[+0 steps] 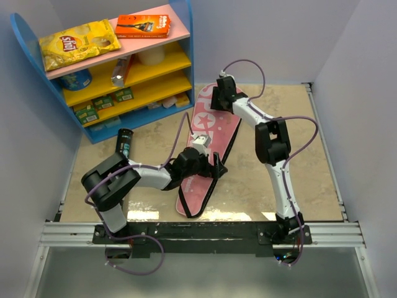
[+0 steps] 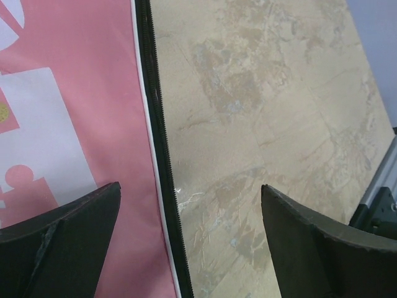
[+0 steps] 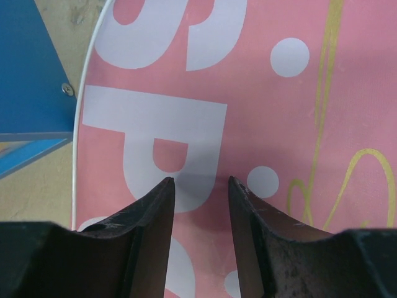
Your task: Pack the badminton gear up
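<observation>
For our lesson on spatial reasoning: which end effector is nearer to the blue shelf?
Right. The right end effector is over the far end of the pink cover, beside the blue shelf; the left end effector straddles the cover's edge nearer the bases.

Yellow chip bag (image 1: 79, 43) and orange box (image 1: 142, 26) lie atop the blue shelf (image 1: 23, 37), green packets (image 1: 102, 104), seemingly, lower.

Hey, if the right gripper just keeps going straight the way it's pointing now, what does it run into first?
The pink racket cover. The right gripper points down at its white lettering, jaws slightly apart with nothing between them. How much gap is left before contact is unclear.
</observation>
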`<state>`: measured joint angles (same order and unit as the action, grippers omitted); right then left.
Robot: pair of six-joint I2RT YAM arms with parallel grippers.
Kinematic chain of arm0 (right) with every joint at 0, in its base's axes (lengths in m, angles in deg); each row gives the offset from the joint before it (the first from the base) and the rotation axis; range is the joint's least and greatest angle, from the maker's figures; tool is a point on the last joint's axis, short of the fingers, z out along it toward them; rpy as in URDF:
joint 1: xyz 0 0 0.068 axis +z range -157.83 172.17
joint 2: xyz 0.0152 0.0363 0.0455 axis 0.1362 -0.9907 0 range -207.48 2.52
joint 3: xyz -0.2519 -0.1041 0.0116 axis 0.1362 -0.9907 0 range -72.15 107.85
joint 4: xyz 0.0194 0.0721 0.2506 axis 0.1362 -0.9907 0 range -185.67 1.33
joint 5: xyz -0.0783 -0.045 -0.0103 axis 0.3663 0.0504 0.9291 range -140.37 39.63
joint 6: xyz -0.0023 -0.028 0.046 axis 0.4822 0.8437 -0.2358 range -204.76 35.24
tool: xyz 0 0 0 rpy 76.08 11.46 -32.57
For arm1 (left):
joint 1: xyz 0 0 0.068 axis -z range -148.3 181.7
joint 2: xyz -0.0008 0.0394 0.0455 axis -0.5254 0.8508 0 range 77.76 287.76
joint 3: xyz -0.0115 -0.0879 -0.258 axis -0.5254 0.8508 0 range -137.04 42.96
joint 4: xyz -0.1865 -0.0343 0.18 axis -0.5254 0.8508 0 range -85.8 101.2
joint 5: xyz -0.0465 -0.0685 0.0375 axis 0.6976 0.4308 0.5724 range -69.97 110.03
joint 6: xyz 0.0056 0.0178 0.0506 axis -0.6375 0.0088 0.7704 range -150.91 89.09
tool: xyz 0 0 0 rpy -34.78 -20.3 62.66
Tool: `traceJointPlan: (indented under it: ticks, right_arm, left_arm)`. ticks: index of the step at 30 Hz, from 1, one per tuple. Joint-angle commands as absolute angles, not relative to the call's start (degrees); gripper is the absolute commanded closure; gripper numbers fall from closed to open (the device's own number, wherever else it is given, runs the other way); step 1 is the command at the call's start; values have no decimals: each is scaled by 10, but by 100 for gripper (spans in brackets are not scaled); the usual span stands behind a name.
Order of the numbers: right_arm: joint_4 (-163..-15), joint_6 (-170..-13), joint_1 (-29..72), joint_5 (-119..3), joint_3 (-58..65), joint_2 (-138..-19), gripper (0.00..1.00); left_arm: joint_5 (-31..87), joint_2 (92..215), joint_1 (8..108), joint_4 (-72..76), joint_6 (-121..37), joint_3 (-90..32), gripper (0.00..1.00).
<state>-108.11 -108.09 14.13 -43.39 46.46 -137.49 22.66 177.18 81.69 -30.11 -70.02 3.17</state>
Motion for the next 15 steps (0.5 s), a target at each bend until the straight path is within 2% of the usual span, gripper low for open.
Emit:
traceJointPlan:
  ticks: [1, 8, 15]
  right_arm:
    - [-1177, -1062, 123, -408, 479, -1398, 55]
    - [-1207, -1051, 103, -368, 400, -1382, 54]
    - [-1240, -1044, 95, -366, 332, -1342, 53]
  left_arm:
    - [122, 1819, 830, -101, -666, 22, 0]
    - [97, 1840, 843, -84, -697, 40, 0]
    - [72, 1808, 842, -82, -719, 97, 0]
